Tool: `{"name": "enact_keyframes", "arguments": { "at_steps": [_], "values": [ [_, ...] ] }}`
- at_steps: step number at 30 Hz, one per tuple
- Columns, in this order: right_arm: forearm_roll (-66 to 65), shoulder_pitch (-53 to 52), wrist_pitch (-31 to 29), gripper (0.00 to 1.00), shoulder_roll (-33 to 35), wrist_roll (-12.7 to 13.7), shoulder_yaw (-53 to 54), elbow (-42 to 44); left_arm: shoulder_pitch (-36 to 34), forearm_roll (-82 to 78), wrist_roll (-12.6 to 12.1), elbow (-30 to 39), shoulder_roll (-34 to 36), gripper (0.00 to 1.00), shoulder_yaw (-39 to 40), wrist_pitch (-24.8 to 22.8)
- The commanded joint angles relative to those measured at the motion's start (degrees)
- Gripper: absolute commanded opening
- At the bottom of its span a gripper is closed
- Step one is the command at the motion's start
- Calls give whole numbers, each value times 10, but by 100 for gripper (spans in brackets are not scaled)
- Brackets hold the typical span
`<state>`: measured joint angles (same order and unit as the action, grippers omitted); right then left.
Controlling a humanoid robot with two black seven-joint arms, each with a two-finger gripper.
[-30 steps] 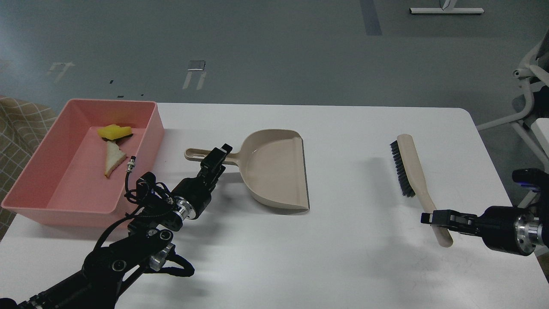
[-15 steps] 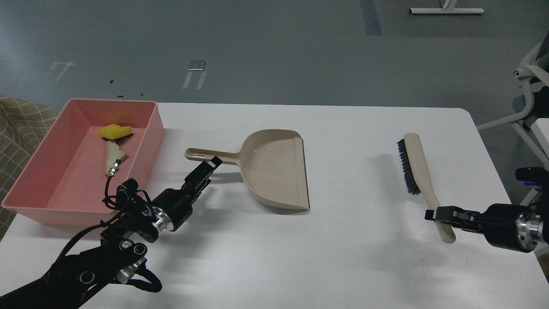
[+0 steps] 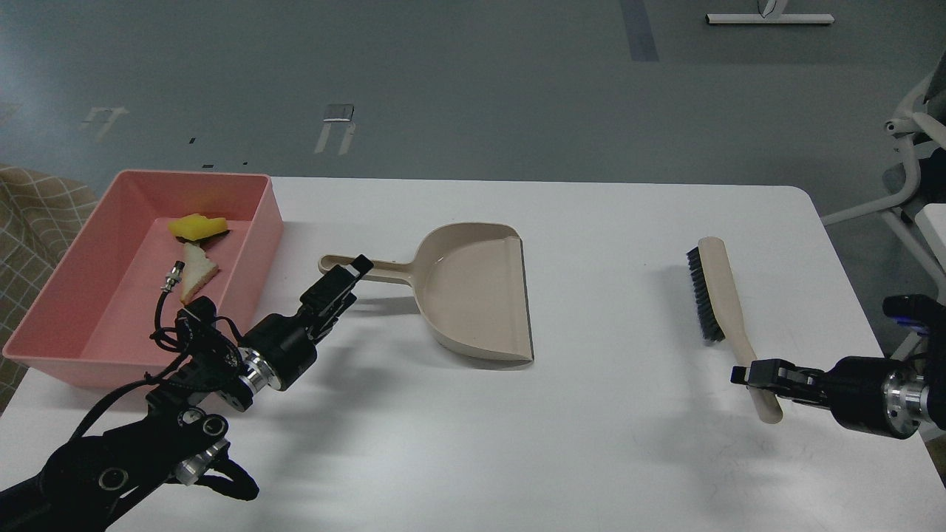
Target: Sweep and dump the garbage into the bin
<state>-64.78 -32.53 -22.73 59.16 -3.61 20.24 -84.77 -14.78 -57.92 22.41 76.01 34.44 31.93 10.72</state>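
Observation:
The yellow chunk (image 3: 196, 226) and the off-white wedge (image 3: 199, 271) lie inside the salmon-pink bin (image 3: 264, 230) at the table's far left. The beige dustpan (image 3: 477, 288) lies empty on the table's middle, its handle pointing left. My left gripper (image 3: 346, 279) hovers just in front of that handle, apart from it, with its jaws slightly open and empty. My right gripper (image 3: 748, 374) is shut on the near end of the beige brush (image 3: 718, 295), whose black bristles face left. The brush lies low over the table at the right.
The white table (image 3: 606, 443) ends rounded at the far right. A white chair frame (image 3: 913, 155) stands beyond the right edge. Checkered fabric (image 3: 33, 214) lies left of the bin. My left arm's cable connector (image 3: 174, 275) rises in front of the bin.
My left gripper has drawn back left and toward me, away from the dustpan handle; the dustpan stayed put. The brush in my right gripper shifted slightly right and nearer.

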Motion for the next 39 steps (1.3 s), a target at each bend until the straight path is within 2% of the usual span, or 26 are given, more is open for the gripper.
{"name": "enact_keyframes", "arguments": {
  "at_steps": [1, 3, 4, 10, 17, 23, 26, 31, 33, 34, 35, 39],
  "values": [
    [0, 0, 1, 5, 0, 0, 1, 0, 0, 0, 1, 7, 9, 98, 9, 0],
    [0, 0, 1, 13, 0, 0, 1, 0, 0, 0, 0, 11, 13, 98, 16, -2],
    [0, 1, 1, 22, 0, 0, 1, 0, 0, 1, 0, 15, 18, 98, 20, -3],
    [1, 2, -1, 47, 1, 0, 1, 0, 0, 1, 2, 30, 36, 98, 29, -3],
    [1, 2, -4, 56, 5, 1, 1, -3, 1, 1, 4, 34, 42, 98, 31, -3],
    [24, 2, -4, 71, 29, 1, 5, -10, 1, 4, 4, 66, 71, 98, 45, -3],
    [65, 2, -4, 93, 62, 1, 13, -21, 1, 20, 5, 104, 109, 98, 46, -8],
    [125, 2, -17, 98, 125, -1, 31, -40, 5, 56, 7, 175, 180, 98, 61, -35],
    [156, 1, -38, 98, 155, -19, 57, -44, 10, 90, 10, 211, 216, 98, 82, -48],
    [156, 1, -38, 98, 155, -19, 57, -44, 10, 91, 10, 211, 216, 98, 82, -48],
    [178, 1, -41, 98, 164, -31, 77, -40, 10, 111, 9, 221, 226, 98, 102, -54],
    [267, -1, -38, 98, 169, -33, 140, -23, 2, 183, 1, 221, 228, 98, 200, -104]
  ]
}}
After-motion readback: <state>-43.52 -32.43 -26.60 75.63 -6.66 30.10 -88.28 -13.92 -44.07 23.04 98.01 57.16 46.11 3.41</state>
